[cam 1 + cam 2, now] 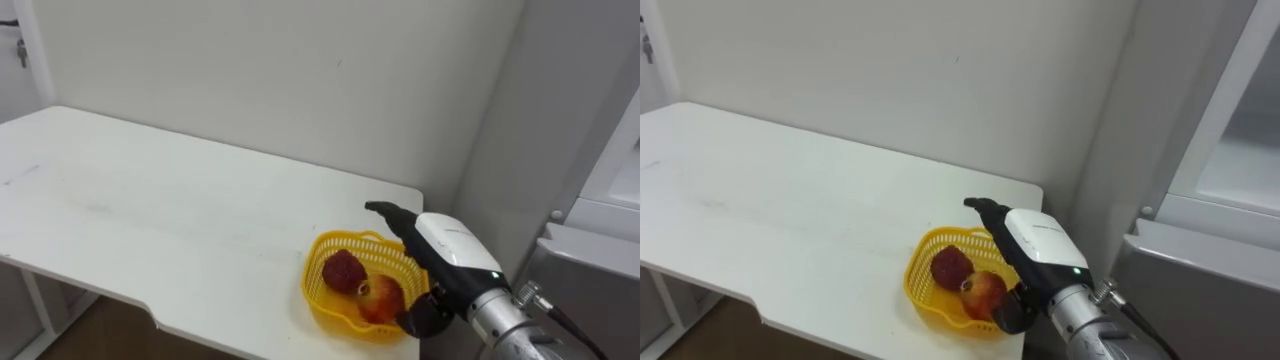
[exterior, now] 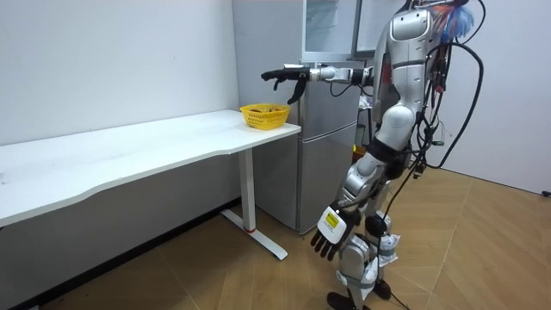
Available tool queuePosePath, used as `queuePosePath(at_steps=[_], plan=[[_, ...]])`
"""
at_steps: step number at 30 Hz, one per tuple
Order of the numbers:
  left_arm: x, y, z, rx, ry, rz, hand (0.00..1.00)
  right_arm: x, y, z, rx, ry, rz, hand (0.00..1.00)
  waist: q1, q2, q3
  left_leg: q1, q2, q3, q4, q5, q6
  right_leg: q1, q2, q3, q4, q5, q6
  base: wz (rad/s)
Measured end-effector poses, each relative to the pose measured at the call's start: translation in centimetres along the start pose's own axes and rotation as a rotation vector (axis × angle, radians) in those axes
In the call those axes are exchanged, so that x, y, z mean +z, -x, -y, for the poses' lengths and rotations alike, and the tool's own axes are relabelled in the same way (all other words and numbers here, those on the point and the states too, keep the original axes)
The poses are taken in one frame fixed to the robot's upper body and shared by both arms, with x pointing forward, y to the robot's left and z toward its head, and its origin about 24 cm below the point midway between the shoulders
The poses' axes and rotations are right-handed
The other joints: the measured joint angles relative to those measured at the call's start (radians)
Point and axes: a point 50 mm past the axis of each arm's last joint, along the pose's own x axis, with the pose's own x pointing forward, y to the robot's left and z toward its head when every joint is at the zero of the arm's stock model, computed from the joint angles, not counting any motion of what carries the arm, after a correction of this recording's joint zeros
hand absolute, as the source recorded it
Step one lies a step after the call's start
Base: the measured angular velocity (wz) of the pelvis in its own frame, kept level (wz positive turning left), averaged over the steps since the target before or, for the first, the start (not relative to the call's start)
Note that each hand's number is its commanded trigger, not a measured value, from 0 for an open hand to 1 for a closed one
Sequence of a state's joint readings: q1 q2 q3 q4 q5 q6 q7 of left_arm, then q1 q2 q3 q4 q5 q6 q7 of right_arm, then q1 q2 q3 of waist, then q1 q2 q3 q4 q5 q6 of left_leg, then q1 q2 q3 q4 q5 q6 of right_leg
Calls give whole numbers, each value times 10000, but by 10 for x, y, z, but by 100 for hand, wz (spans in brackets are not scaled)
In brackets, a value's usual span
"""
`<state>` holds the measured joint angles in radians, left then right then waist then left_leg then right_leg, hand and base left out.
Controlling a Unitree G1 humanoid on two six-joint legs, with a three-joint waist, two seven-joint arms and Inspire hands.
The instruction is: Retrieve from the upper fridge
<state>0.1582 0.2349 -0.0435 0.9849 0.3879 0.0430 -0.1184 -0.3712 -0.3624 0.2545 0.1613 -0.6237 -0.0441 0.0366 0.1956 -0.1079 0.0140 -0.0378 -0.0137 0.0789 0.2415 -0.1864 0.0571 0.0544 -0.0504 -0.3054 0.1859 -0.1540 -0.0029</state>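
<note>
Judging the two red fruits (image 1: pixel 343 271) in the yellow basket (image 1: pixel 318 298) on the worktop (image 1: pixel 180 220) firm, smooth and light, we'd cup one around its middle. The right hand (image 1: pixel 450 245) hovers above them, fingers (image 1: pixel 385 210) spread, empty; the left hand (image 2: pixel 331 231) hangs open.

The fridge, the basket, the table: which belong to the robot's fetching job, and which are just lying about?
Job: fridge; yellow basket; dark red fruit and red-yellow fruit inside it; right hand, fingers open, over the basket.
Just about: white table, under the basket; left hand, hanging idle.
</note>
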Motion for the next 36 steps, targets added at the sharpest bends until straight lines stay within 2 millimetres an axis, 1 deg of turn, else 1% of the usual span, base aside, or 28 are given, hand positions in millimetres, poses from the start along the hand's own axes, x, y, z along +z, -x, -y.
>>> queuePosePath(at_steps=[5, 8, 29, 32, 36], plan=[[-3, 1, 1, -16, 8, -80, 0, -3, 0, -2, -21, -245, -147, 0, -9, 39, 24, 131, -1, -3, -48, -1, 5, 122, 0, -11, -4, -1, 2, 0], [-3, 1, 1, 14, 3, -75, 0, -4, 0, -2, -11, -304, -169, 0, -20, 21, 10, 117, -1, -8, -54, -5, 7, 108, 0, -17, -7, -4, 7, 0], [-8, 1, 3, -23, 25, -274, 0, -4, 0, -2, -37, -561, -180, 0, -67, 23, 7, 129, -1, -21, -20, -4, 6, 148, 1, -29, -3, -4, 6, 0], [-8, 1, 3, -2, 25, -276, 0, -4, 0, -2, -37, -564, -180, 0, -69, 35, 2, 129, -1, -21, -20, -4, 6, 148, 2, -27, -4, -4, 7, 0], [-10, 1, 4, 113, 36, -336, 0, -4, 0, -2, -53, -844, -172, 0, -85, 83, -25, 137, 0, -14, -20, -4, 6, 149, 3, -12, -4, -4, 6, 0]])
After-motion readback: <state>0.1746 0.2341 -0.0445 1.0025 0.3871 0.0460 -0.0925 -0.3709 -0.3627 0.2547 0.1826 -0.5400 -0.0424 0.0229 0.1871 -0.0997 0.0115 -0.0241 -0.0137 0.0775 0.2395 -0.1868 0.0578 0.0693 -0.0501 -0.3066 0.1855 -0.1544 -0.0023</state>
